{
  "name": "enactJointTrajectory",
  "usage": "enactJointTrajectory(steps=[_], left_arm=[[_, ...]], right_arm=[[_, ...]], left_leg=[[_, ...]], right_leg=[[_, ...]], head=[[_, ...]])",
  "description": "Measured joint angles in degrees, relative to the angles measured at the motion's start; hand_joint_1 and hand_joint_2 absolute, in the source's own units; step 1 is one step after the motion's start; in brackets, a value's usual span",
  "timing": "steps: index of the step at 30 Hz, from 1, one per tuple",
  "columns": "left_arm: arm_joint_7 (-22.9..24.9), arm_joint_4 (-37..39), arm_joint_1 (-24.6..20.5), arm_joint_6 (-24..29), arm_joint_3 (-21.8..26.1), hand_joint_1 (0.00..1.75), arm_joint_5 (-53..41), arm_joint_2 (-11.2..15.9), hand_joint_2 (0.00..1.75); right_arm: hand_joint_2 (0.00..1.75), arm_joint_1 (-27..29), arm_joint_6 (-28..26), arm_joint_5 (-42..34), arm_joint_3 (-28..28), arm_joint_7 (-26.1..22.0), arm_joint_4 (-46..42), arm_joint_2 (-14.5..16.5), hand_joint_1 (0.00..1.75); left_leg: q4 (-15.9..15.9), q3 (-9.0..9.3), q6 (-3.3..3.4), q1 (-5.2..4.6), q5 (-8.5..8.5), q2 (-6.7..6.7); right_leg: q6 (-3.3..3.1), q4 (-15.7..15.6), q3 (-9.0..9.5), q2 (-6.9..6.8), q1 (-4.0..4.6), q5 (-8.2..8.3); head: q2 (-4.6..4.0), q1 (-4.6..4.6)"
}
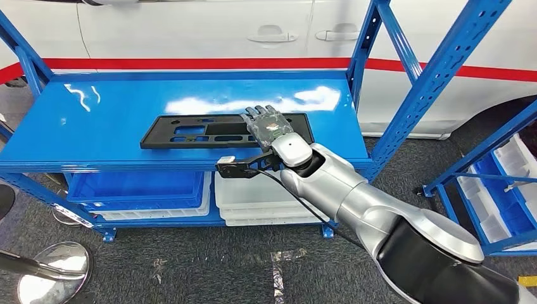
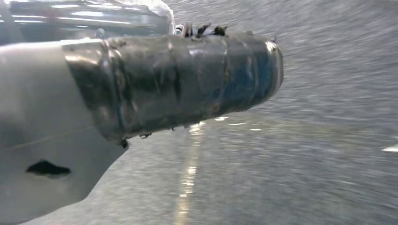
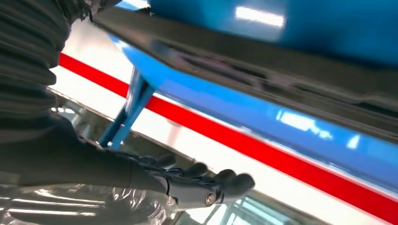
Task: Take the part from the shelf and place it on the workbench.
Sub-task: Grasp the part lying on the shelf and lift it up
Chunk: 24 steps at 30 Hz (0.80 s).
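Note:
A long flat black part (image 1: 190, 131) with several cut-outs lies on the blue shelf top (image 1: 95, 120). My right hand (image 1: 269, 125) reaches over the shelf's front edge and hovers above the part's right section, fingers stretched out. In the right wrist view the part's dark edge (image 3: 244, 70) runs across the blue shelf, and the thumb (image 3: 206, 185) stands apart from it, gripping nothing. My left hand (image 2: 178, 79) hangs over blurred grey floor; its fingers are mostly hidden behind the cover.
Blue bins (image 1: 136, 187) and white bins (image 1: 253, 199) sit on the level under the part. Slanted blue uprights (image 1: 430, 82) frame the shelf's right end. A white car with a red stripe (image 1: 190, 31) stands behind. A second blue rack (image 1: 506, 183) is on the right.

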Motion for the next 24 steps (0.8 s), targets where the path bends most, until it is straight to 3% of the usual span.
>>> enactJointTrajectory(steps=[2, 5, 6, 7, 8, 10, 12, 14, 17, 19, 21, 23, 24], left_arm=[[2.3, 0.0, 0.2, 0.4, 0.0, 0.0, -0.7, -1.7, 0.0], [3.1, 0.1, 0.5, 1.6, 0.0, 0.0, -1.1, -3.9, 0.0], [3.1, 0.1, 0.6, 1.7, 0.0, 0.0, -1.2, -4.5, 0.0], [3.1, 0.2, 0.6, 1.8, 0.0, 0.0, -1.3, -5.0, 0.0], [3.2, 0.2, 0.6, 1.8, 0.0, 0.0, -1.3, -5.4, 0.0], [3.2, 0.3, 0.7, 1.6, 0.0, 0.0, -1.4, -5.9, 0.0], [3.2, 0.3, 0.6, 1.5, 0.0, 0.0, -1.5, -6.2, 0.0], [3.2, 0.3, 0.5, 1.5, -0.1, 0.0, -1.5, -6.4, 0.0], [3.2, 0.3, 0.5, 1.5, -0.1, 0.0, -1.5, -6.5, 0.0], [3.2, 0.3, 0.4, 1.6, -0.1, 0.0, -1.5, -6.7, 0.0], [3.2, 0.3, 0.4, 1.6, -0.1, 0.0, -1.5, -6.8, 0.0], [3.2, 0.3, 0.6, 1.6, -0.1, 0.0, -1.5, -6.8, 0.0], [3.2, 0.3, 0.7, 1.6, -0.1, 0.0, -1.5, -6.8, 0.0]], right_arm=[[1.75, 0.3, -0.1, -0.2, 0.0, 0.9, 0.0, -0.3, 0.0], [1.75, 0.9, -0.1, -0.2, 0.0, 1.1, 0.0, -1.1, 0.0], [1.75, 1.3, -0.1, -0.2, 0.0, 1.1, 0.0, -1.4, 0.0], [1.75, 1.6, -0.1, -0.2, 0.0, 1.1, 0.0, -1.6, 0.0], [1.75, 1.8, -0.1, -0.2, 0.0, 1.1, 0.0, -1.8, 0.0], [1.75, 1.9, -0.1, -0.2, 0.0, 1.1, 0.0, -2.1, 0.0], [1.75, 1.8, -0.1, -0.3, 0.0, 1.1, 0.0, -2.4, 0.0], [1.75, 1.9, -0.1, -0.3, 0.0, 1.1, 0.0, -2.7, 0.0], [1.75, 2.2, 0.0, -0.3, 0.0, 1.2, 0.0, -3.0, 0.0], [1.75, 2.2, 0.0, -0.3, 0.0, 1.2, 0.0, -3.1, 0.0], [1.75, 2.5, 0.0, -0.4, 0.0, 1.2, 0.0, -3.1, 0.0], [1.75, 3.1, 0.1, -0.4, 0.0, 1.2, 0.0, -3.1, 0.0], [1.75, 3.3, 0.1, -0.5, 0.0, 1.3, 0.0, -3.1, 0.0]], left_leg=[[-0.3, 0.73, 0.69, 0.17, -0.23, 0.06], [-0.5, 1.54, 1.43, 0.18, -0.73, 0.09], [-0.5, 1.75, 1.55, 0.17, -0.93, 0.06], [-0.5, 2.03, 1.6, 0.17, -1.16, 0.02], [-0.5, 2.35, 1.59, 0.16, -1.41, -0.01], [-0.5, 3.16, 1.42, 0.15, -1.99, -0.04], [-0.7, 3.56, 1.04, 0.01, -2.4, -0.04], [-1.1, 3.57, 0.43, 0.04, -2.43, -0.05], [-0.7, 3.67, -0.58, -0.04, -3.05, 0.13], [3.6, 1.68, -0.98, -0.08, -5.14, 0.29], [10.8, -2.43, -1.23, -0.07, -7.59, 0.29], [13.9, -5.02, -1.28, -0.07, -7.07, 0.3], [12.2, -4.76, -1.21, -0.07, -5.27, 0.3]], right_leg=[[0.71, 2.4, -0.94, -0.06, -0.12, -1.36], [1.49, 12.6, -6.62, -0.17, -0.47, -4.74], [1.55, 15.2, -8.57, -0.17, -0.55, -5.0], [1.5, 16.1, -9.75, -0.17, -0.59, -4.26], [1.33, 14.7, -9.83, -0.17, -0.59, -2.48], [0.63, 7.4, -7.36, -0.12, -0.43, 2.47], [-0.06, 1.4, -4.68, -0.05, -0.08, 4.87], [-0.35, -0.2, -3.84, 0.01, 0.32, 4.54], [-0.75, -1.8, -2.71, 0.01, -0.2, 4.47], [-1.15, -2.5, -1.68, -0.08, -0.52, 4.37], [-1.56, -2.5, -1.25, -0.12, -0.35, 4.02], [-1.68, -2.3, -0.91, -0.06, -0.21, 3.57], [-1.63, -2.1, -0.72, 0.0, -0.2, 3.31]], head=[[0.0, 0.12], [-0.01, 0.32], [0.0, 0.36], [-0.01, 0.44], [-0.01, 0.46], [-0.01, 0.49], [-0.01, 0.38], [-0.01, 0.37], [-0.01, 0.34], [-0.01, 0.1], [-0.01, -0.04], [-0.01, -0.05], [-0.01, -0.05]])
